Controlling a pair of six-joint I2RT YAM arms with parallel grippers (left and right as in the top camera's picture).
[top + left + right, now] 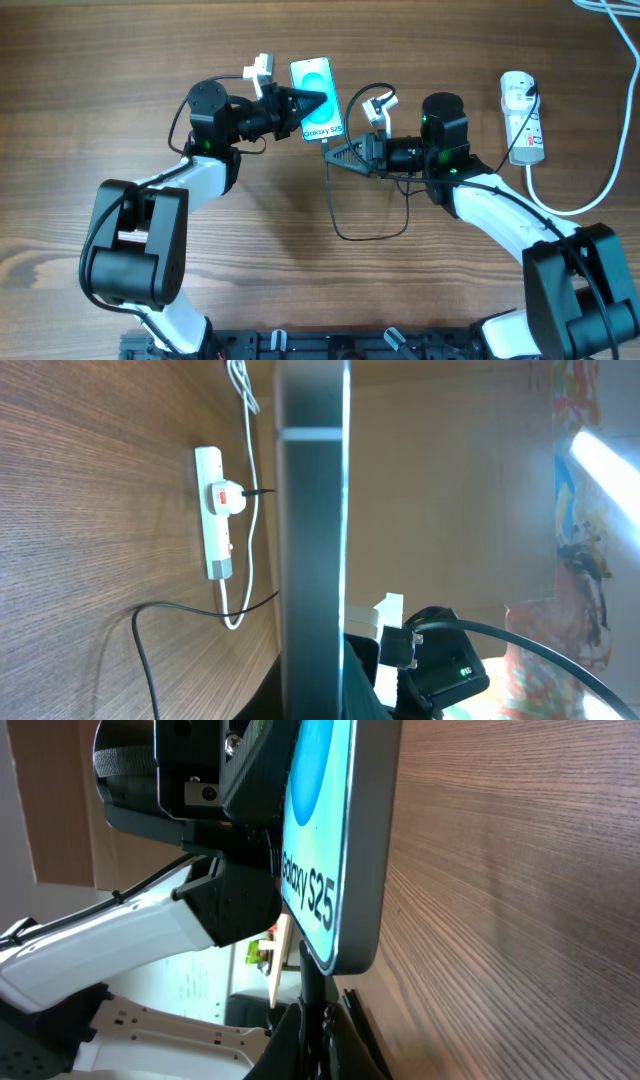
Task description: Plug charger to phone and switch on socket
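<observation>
Left hand: it was shut tight on the phone, with the screen facing up.
Right hand: it was pinching the tip of the charger, right at the phone's bottom end.
Charger: its thin black cable looped on the surface.
Socket: it lay far off to the right, with a white plug in it.

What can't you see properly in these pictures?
Whether the charger tip is in the phone: in overhead it is too small; in right wrist it is a dark blur.
If the socket switch is on: too small in overhead and left wrist.
The phone screen: edge-on in left wrist.
</observation>
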